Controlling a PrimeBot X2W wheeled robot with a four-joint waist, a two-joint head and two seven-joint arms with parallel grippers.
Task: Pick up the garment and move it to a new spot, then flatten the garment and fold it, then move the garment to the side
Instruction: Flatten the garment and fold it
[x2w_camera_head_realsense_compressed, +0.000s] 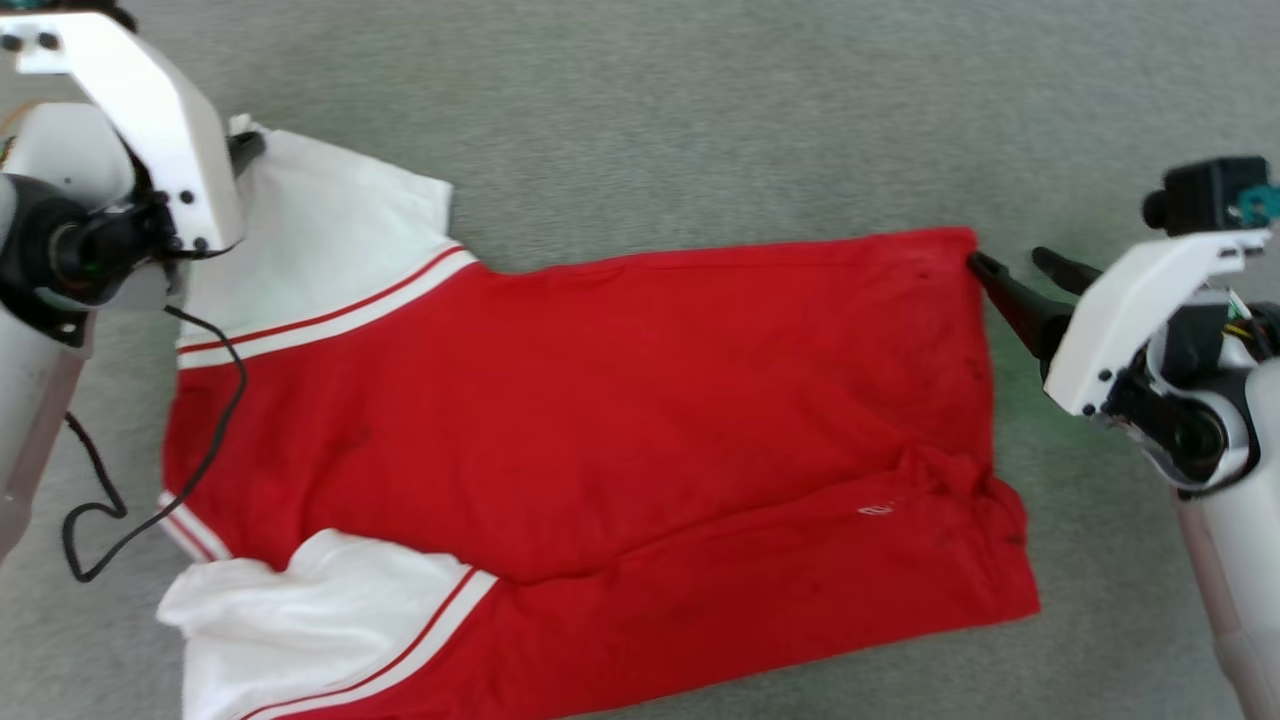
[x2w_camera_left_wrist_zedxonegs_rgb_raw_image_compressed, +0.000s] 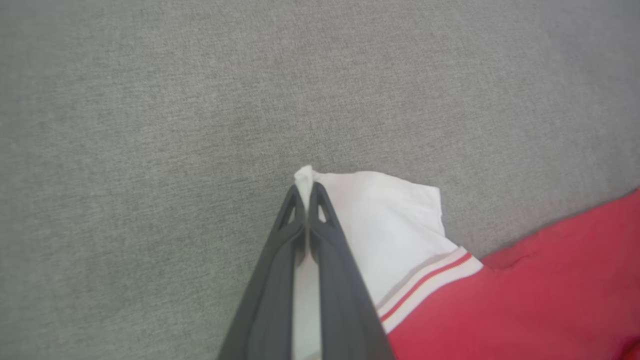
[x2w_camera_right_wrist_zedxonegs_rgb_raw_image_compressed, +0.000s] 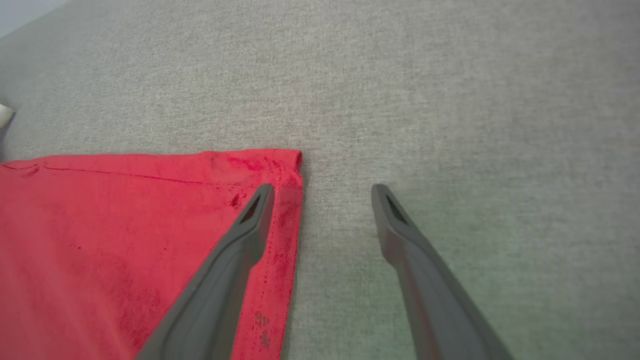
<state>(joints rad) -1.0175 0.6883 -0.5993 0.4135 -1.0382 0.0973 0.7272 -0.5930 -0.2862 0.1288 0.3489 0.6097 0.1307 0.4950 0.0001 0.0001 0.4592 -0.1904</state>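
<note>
Grey fabric surface (x2w_camera_head_realsense_compressed: 700, 120); garment (x2w_camera_head_realsense_compressed: 600, 420) spread across middle, lower part rumpled. Up top, left hand (x2w_camera_left_wrist_zedxonegs_rgb_raw_image_compressed: 305, 190) pinched shut on tip of white sleeve (x2w_camera_left_wrist_zedxonegs_rgb_raw_image_compressed: 390, 220). Opposite, right hand (x2w_camera_right_wrist_zedxonegs_rgb_raw_image_compressed: 322, 189) wide, straddling hem corner, gripping nothing. Risks: thin pinch slipping on lift; closing fingers missing hem edge.

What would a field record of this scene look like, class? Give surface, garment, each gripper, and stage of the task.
surface: grey cloth-like surface
garment: red with white sleeves, spread out across the surface, wrinkled near its lower hem
left gripper: shut, pinching the tip of the far white sleeve
right gripper: open at the far hem corner, one finger over the red cloth, the other over the surface
stage: one far corner gripped, the other not yet
</note>
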